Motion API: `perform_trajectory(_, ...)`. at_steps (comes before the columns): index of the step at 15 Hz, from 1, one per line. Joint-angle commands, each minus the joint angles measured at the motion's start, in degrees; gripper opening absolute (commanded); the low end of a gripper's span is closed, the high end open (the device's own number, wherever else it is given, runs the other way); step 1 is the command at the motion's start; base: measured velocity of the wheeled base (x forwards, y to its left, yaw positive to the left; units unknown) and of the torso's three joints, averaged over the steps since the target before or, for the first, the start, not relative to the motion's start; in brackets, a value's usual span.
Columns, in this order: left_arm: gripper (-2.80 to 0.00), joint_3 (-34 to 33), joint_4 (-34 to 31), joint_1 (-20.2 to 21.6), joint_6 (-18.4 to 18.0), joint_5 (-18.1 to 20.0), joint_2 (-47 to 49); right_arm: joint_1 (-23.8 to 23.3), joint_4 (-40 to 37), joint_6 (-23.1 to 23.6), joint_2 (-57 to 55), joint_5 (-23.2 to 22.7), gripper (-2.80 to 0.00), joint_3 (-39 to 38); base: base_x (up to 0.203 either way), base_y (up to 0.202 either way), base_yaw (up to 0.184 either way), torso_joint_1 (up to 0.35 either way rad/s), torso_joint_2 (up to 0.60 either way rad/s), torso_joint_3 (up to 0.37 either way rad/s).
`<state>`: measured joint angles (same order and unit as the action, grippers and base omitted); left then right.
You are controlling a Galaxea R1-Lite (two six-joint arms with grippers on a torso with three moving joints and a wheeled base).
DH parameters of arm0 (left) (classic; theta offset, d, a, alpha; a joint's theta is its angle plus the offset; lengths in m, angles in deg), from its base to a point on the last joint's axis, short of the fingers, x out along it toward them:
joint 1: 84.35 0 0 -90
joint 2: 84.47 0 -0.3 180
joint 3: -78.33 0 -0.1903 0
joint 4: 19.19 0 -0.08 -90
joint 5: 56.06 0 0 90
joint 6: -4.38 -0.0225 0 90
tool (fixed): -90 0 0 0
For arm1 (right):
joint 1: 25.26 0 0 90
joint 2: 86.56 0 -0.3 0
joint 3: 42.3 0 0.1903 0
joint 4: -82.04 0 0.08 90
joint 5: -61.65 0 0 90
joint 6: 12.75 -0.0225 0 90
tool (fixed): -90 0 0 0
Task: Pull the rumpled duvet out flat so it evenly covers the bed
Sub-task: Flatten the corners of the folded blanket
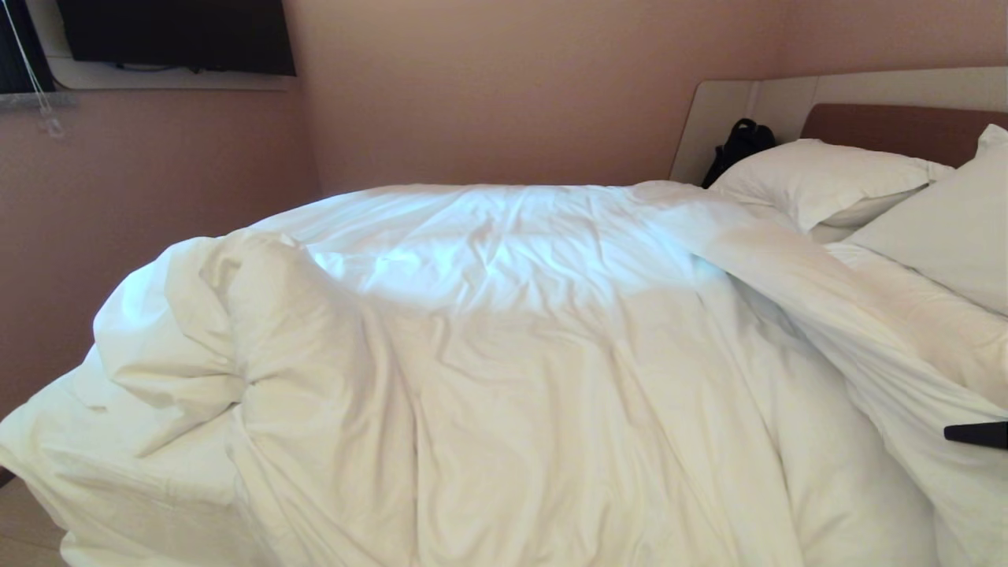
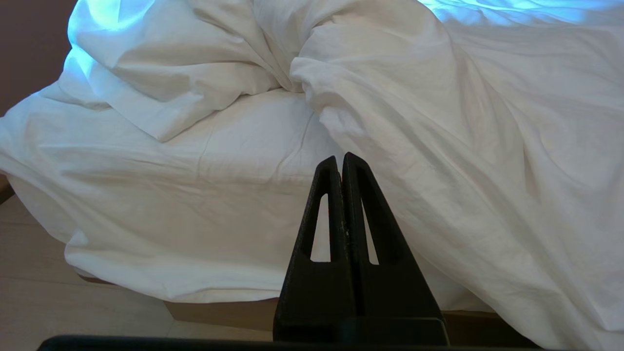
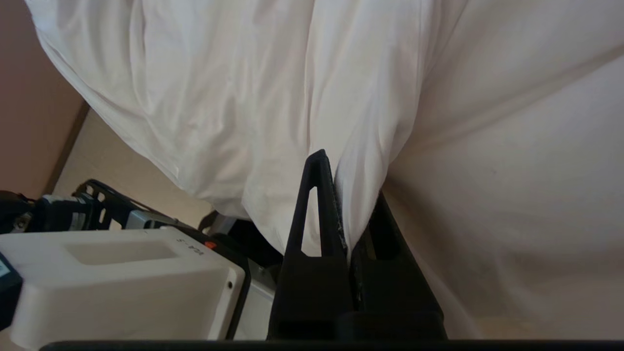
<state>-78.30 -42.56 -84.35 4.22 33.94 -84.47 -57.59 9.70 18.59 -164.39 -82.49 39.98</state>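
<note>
1. My right gripper (image 3: 341,195) has its fingers pinched tight on a fold of the duvet (image 1: 504,354); cloth runs up from between them in taut pleats. In the head view only its black tip (image 1: 976,434) shows, at the right edge.
2. My left gripper (image 2: 340,163) is fully closed and empty, fingers pressed together, held apart from the bed's (image 2: 219,312) side, pointing at the hanging cloth.
3. Duvet lies across the bed, rumpled: a bunched roll (image 1: 260,315) at the left end, a long ridge running diagonally toward the pillows (image 1: 827,185).
4. Edges: the near edge hangs over the bed's side; tan base shows beneath it.
5. Open room: bare floor (image 2: 58,302) beside the left corner; the wall (image 1: 488,94) stands close behind the far edge.
</note>
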Motion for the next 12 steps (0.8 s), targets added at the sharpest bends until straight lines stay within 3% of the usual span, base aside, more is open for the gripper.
perform_trajectory(1, -2.80, 0.0, 0.0, 0.0, 0.0, 0.0, 0.0, 1.1, -0.3, 0.3, -0.3, 1.2, -2.80, -1.2, 0.000, 0.000, 0.000, 0.000, 0.00, 0.000)
perform_trajectory(11, -2.80, 0.0, 0.0, 0.0, -0.1, 0.0, 0.0, 7.4, 4.0, -0.5, -5.9, 2.2, -2.80, -2.7, 0.000, 0.000, 0.000, 0.000, 0.00, 0.000)
perform_trajectory(12, -2.80, 0.0, 0.0, 0.0, 0.0, 0.0, 0.0, 7.4, 5.1, -0.8, -7.0, 2.2, 0.00, -2.7, 0.000, 0.000, 0.000, 0.000, 0.00, 0.000)
